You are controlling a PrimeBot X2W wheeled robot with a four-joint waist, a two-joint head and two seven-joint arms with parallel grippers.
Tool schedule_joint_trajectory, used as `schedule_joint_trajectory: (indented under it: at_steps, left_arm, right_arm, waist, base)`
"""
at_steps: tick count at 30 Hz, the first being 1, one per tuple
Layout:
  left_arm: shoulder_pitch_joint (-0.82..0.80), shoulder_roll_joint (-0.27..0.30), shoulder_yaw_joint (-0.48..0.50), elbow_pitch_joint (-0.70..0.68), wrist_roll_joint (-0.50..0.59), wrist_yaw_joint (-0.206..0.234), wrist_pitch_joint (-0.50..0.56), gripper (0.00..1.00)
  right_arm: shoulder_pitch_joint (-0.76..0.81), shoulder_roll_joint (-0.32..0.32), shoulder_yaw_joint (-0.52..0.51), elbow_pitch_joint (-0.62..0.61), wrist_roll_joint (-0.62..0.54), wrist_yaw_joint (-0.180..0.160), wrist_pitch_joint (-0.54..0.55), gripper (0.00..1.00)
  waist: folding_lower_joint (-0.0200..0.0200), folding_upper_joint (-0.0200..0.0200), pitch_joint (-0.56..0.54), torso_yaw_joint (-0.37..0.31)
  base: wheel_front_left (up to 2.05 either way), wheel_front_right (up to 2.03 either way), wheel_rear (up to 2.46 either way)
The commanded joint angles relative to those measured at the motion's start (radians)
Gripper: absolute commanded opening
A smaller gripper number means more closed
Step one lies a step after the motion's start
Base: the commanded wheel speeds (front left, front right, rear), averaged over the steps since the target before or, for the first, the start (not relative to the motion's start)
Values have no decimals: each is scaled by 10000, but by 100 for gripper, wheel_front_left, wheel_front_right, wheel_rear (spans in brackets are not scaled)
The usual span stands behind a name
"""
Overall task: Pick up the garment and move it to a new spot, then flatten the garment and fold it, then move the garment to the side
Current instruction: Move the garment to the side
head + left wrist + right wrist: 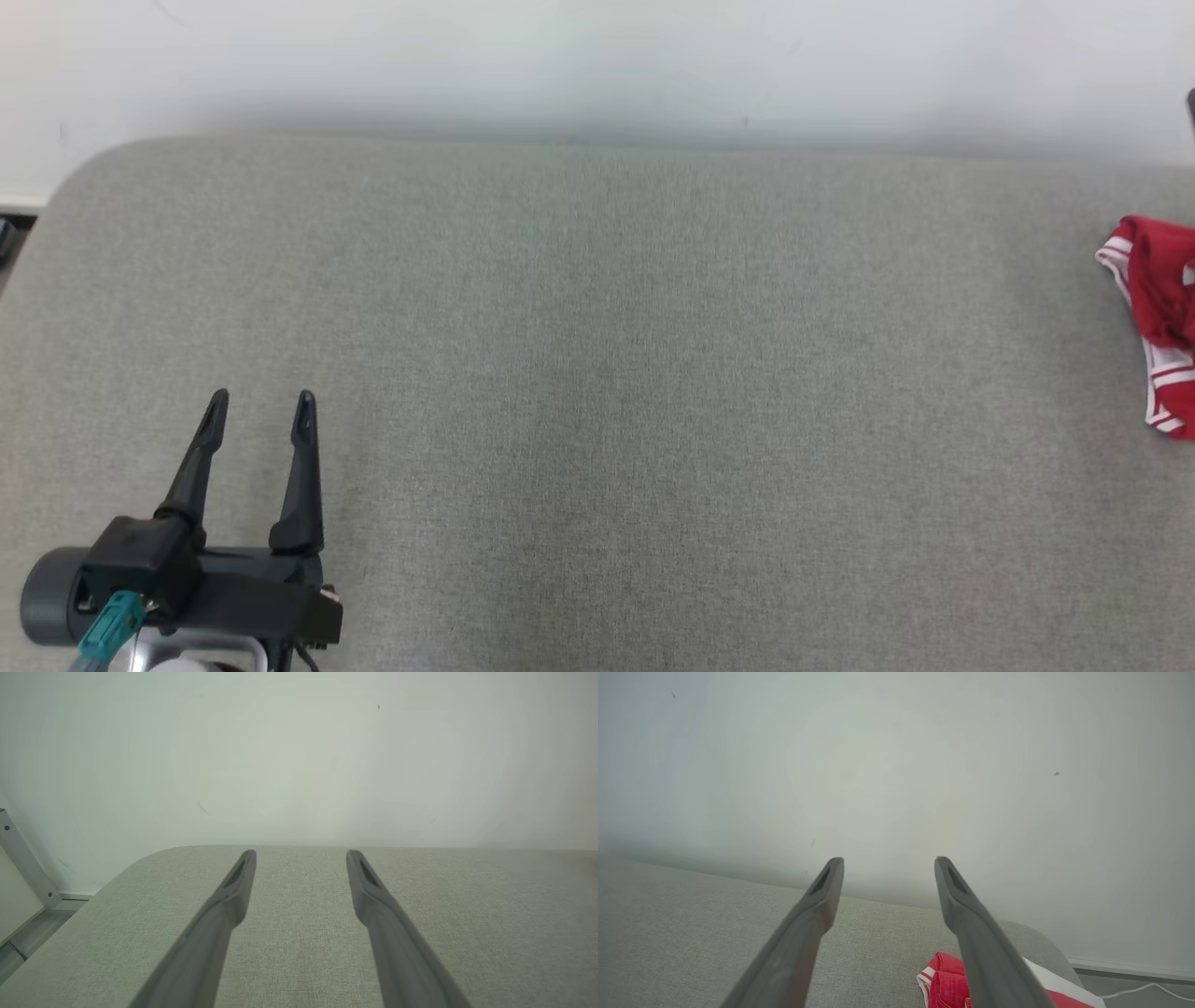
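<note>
A red garment with white stripes [1160, 317] lies bunched at the far right edge of the grey padded surface [597, 392], cut off by the frame. My left gripper [260, 403] hovers at the lower left, far from it, open with nothing between its fingers; the left wrist view shows it [301, 856] pointing at the back wall. In the right wrist view my right gripper [888, 863] is open and empty above the surface, with the garment [945, 980] low down, partly hidden behind its right finger [985, 952].
A white wall [597, 65] runs along the back of the surface. The surface has a rounded left corner [84, 177], with floor and a metal frame leg [23, 863] beyond it. A white cable [1143, 991] lies on the floor past the right end.
</note>
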Motion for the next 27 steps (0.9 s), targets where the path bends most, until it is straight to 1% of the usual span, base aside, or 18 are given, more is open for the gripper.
schedule_joint_trajectory:
  at_steps: [1,5,9,14,16,18,21,23,27]
  left_arm:
    - [128,93,61,-48,-100,20,5,100]
    - [357,168,133,-108,-208,92,28,100]
    - [584,275,263,-177,-299,164,16,100]
    - [809,313,344,-265,-327,266,3,100]
    - [912,335,377,-322,-369,330,8,100]
    - [1025,362,413,-380,-404,359,3,100]
    - [1191,419,450,-424,-458,405,22,100]
    - [1279,466,506,-462,-506,439,29,100]
    - [1411,564,609,-564,-575,515,37,100]
  right_arm:
    - [244,60,-52,-39,68,-11,-132,100]
    - [787,266,-158,-272,28,-11,-388,100]
    - [1200,322,-316,-605,-124,-11,-476,100]
    - [1645,389,-789,-972,-181,-11,-529,100]
    - [1927,423,-1331,-1201,-132,-11,-524,100]
    - [2263,412,-1900,-1372,-459,-11,-520,100]
    - [2986,685,-2802,-1625,-765,-11,-521,100]
    - [3430,770,-3417,-1794,-1148,-11,-523,100]
    - [4418,1172,-4614,-2162,-1833,-11,-523,100]
  waist:
    - [2,1,-321,8]
    - [2,1,-600,-26]
    - [2,1,-815,-89]
    - [2,1,-1047,-138]
    - [2,1,-1157,-153]
    - [2,1,-1265,-185]
    - [2,1,-1425,-186]
    - [2,1,-1505,-181]
    - [2,1,-1610,-168]
  base:
    - [0,0,0]
    - [0,0,0]
    - [0,0,0]
    - [0,0,0]
    - [0,0,0]
    - [0,0,0]
    - [0,0,0]
    - [0,0,0]
    - [0,0,0]
